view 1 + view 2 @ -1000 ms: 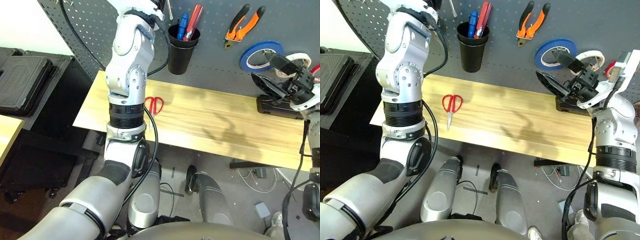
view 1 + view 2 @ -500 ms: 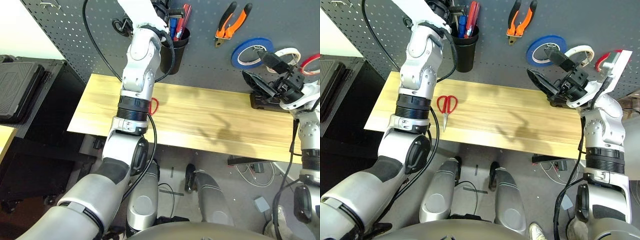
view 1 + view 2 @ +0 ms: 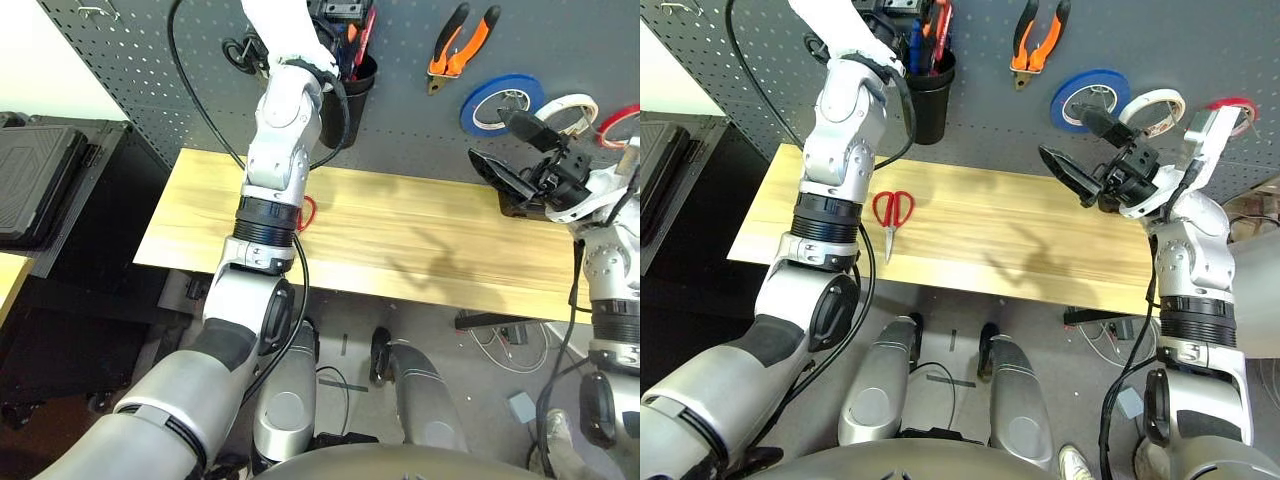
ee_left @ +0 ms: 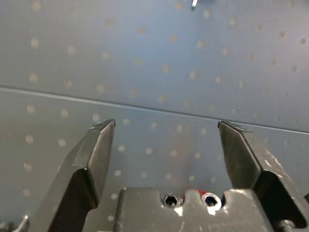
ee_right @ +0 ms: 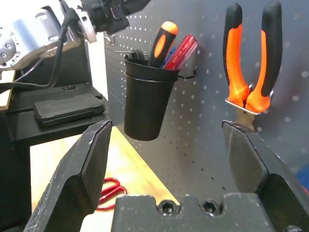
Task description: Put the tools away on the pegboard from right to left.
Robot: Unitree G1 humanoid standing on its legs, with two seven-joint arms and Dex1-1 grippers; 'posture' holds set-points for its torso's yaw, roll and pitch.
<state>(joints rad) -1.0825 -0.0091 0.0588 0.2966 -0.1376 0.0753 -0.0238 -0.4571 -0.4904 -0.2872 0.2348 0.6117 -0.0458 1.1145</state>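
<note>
Pale wood worktop [image 3: 970, 225], red-handled scissors [image 3: 890, 215] at left; pegboard [image 3: 990, 110] behind. R hand [image 5: 169, 159] fingers apart, empty; L hand [image 4: 164, 154] apart, facing pegboard.

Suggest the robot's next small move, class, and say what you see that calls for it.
Probably lower the open left hand from the pegboard towards the red scissors. They lie on the table, while the pliers, white tape and screwdriver are already stowed.

1. Whitish tape roll [image 3: 1157, 105] and orange-and-black-handled pliers [image 3: 1036, 40] hang on the dark grey pegboard [image 3: 1200, 50].
2. Screwdriver [image 5: 161, 42] stands in the black cup [image 5: 146, 98].
3. Red-handled scissors [image 3: 891, 216] lie flat on the worktop [image 3: 980, 235].
</note>
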